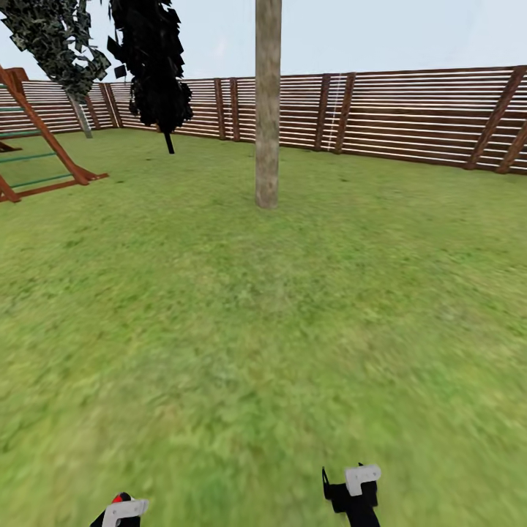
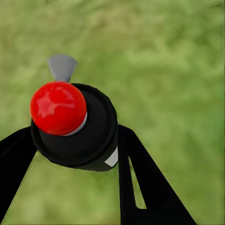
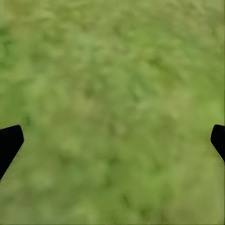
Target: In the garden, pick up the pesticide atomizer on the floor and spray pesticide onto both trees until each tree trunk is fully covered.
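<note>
In the left wrist view my left gripper (image 2: 75,143) is shut on the pesticide atomizer (image 2: 86,140), a black body with a red ball cap (image 2: 58,108) and a grey nozzle (image 2: 62,66), held over the grass. In the head view the left gripper (image 1: 121,512) is at the bottom edge with a bit of red beside it. My right gripper (image 1: 351,487) is low at the right and stands open over the floor (image 3: 112,93). One tree trunk (image 1: 268,110), thick and grey-beige, rises from the lawn far ahead. I cannot make out pesticide on its bark from here.
A brown slatted fence (image 1: 410,117) rings the lawn (image 1: 263,329). A wooden play frame (image 1: 44,146) stands at the far left. A black cypress-like tree (image 1: 154,66) and a thin leaning stem (image 1: 79,116) stand near the back left fence.
</note>
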